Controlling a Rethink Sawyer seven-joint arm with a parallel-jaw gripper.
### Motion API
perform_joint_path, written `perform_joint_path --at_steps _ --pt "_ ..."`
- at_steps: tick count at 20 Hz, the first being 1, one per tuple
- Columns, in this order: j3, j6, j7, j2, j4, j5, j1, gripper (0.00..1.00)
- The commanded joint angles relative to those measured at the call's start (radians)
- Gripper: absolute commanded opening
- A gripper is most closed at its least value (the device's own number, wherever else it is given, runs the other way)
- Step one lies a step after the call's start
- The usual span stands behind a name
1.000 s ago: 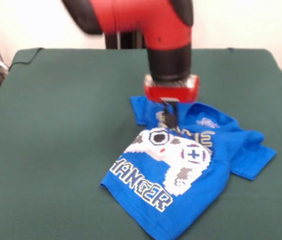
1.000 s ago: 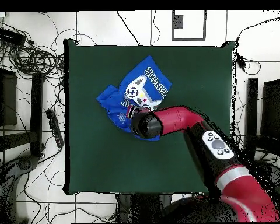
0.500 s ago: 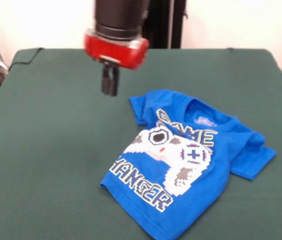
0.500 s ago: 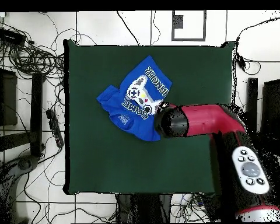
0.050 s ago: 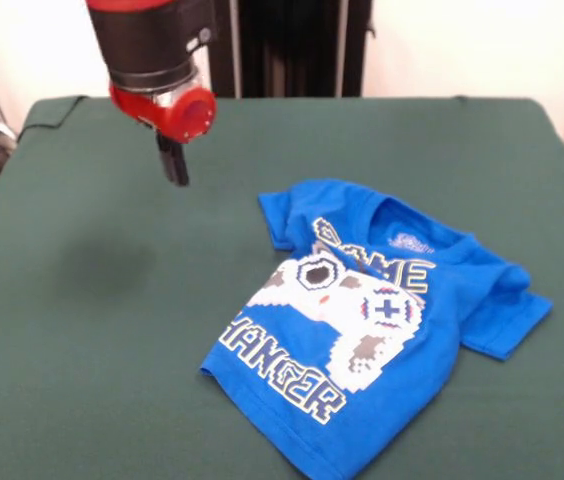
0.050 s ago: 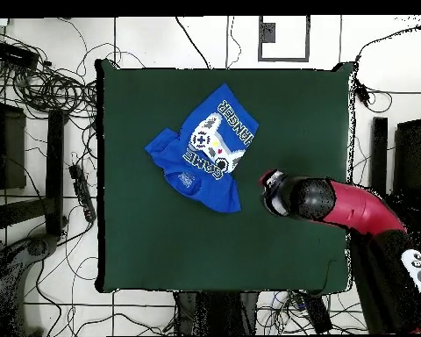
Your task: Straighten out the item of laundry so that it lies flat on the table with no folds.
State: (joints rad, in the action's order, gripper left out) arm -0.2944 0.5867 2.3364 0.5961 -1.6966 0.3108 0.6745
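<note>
One blue T-shirt lies print-up on the green bench, sleeve bunched at its 3 o'clock. One claw hangs above bare felt at the shirt's 10 o'clock, closed narrow, holding nothing.

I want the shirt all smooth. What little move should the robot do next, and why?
Probably go back over the shirt and come down on its bunched sleeve to pull it outward. The gripper hangs above bare table, away from the shirt and holding nothing, and that sleeve looks rumpled with folds near the collar.
</note>
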Motion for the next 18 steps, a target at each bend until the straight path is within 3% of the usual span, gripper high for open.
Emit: perform_joint_path --at_steps 1,7,13,15,18 --pt "-0.144 -0.026 0.052 -0.112 -0.208 -0.122 -0.005 0.00" --pt "-0.252 -0.046 0.021 -0.157 -0.265 -0.209 0.071 0.00" --pt "-0.242 -0.120 0.051 -0.149 -0.266 -0.190 0.039 0.00" --pt "-0.190 -0.226 0.081 -0.143 -0.237 -0.135 -0.005 0.00" --pt "0.038 -0.466 0.180 -0.121 -0.133 -0.006 -0.179 0.00"
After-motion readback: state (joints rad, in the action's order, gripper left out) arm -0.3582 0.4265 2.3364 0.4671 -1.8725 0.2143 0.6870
